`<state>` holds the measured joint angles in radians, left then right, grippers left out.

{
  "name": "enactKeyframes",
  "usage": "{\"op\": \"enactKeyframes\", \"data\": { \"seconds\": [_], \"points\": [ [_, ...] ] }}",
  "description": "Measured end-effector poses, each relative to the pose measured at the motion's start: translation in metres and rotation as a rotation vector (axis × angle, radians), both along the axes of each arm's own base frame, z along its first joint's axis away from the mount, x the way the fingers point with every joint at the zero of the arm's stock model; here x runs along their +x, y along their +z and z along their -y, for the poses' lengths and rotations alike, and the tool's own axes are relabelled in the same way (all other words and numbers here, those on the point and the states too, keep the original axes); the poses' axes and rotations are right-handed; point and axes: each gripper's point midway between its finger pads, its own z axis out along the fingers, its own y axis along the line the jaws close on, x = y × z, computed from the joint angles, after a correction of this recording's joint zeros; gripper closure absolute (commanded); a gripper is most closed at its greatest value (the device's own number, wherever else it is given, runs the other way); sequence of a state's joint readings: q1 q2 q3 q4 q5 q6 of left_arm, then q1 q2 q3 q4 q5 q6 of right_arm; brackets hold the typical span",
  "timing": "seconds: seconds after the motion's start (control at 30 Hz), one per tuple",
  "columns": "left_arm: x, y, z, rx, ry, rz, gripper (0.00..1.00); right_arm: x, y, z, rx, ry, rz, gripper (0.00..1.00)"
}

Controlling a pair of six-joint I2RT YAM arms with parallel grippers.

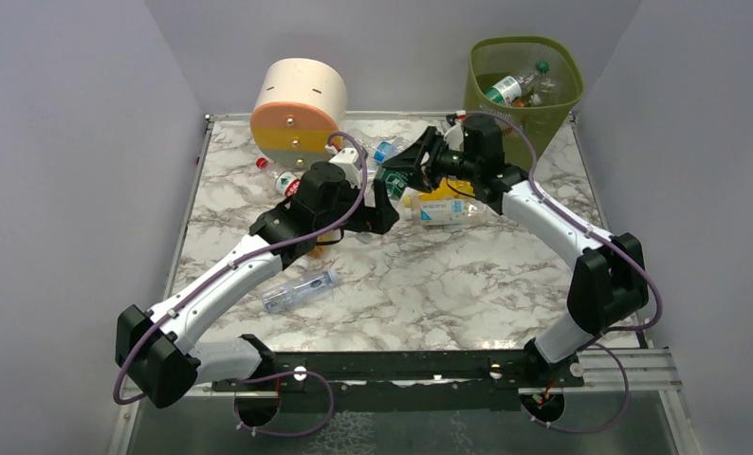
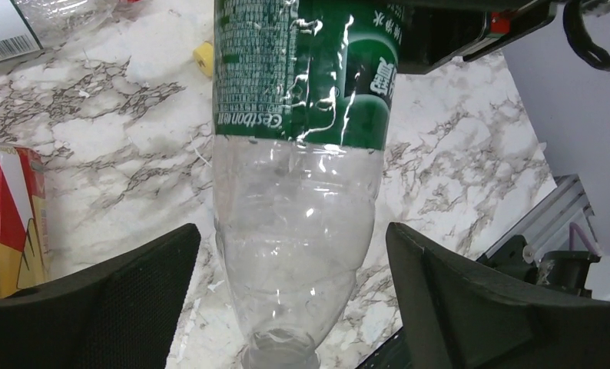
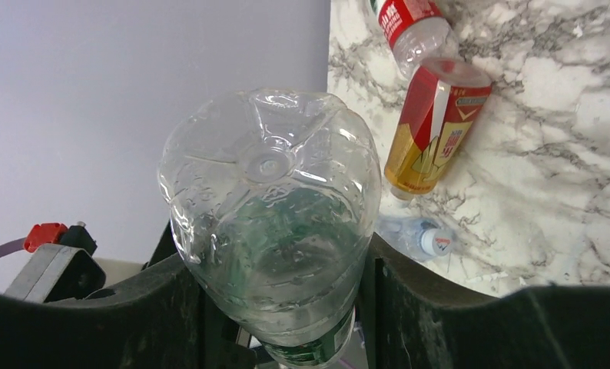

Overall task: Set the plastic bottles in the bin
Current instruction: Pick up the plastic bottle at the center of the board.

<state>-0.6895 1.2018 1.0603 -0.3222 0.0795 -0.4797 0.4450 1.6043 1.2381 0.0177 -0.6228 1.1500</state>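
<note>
A clear plastic bottle with a green label (image 1: 394,178) hangs above the table between both grippers. My right gripper (image 3: 280,261) is shut on its body near the base (image 3: 275,223), both pads pressed against it. My left gripper (image 2: 293,238) stands open around the neck end of the bottle (image 2: 302,154), with a gap on each side. The olive-green bin (image 1: 543,118) stands at the back right with bottles (image 1: 507,89) inside. Other bottles lie on the table: a clear one (image 1: 299,289) near the front left and a yellow one (image 1: 444,210) under the right arm.
A cream, orange and yellow round drawer box (image 1: 299,109) stands at the back left, with small bottles beside it. A red-and-gold bottle (image 3: 432,131) and a red-labelled clear one (image 3: 409,23) lie below the right gripper. Grey walls close the table on three sides.
</note>
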Motion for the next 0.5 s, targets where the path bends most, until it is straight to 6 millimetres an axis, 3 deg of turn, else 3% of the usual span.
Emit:
{"op": "enactKeyframes", "data": {
  "seconds": [0.1, 0.23, 0.37, 0.5],
  "points": [
    [0.001, 0.005, -0.004, 0.023, 0.009, 0.004, 0.01, 0.007, 0.008, 0.005, -0.043, -0.020, 0.045, 0.54],
    [0.006, 0.030, -0.008, 0.026, 0.030, 0.045, 0.01, 0.023, 0.020, 0.023, -0.102, -0.065, 0.106, 0.54],
    [0.008, 0.055, -0.017, 0.031, 0.067, 0.083, 0.01, 0.053, 0.036, 0.068, -0.145, -0.163, 0.157, 0.54],
    [0.006, 0.063, -0.028, 0.050, 0.101, 0.091, 0.01, 0.088, 0.057, 0.141, -0.171, -0.318, 0.189, 0.54]
  ]
}}
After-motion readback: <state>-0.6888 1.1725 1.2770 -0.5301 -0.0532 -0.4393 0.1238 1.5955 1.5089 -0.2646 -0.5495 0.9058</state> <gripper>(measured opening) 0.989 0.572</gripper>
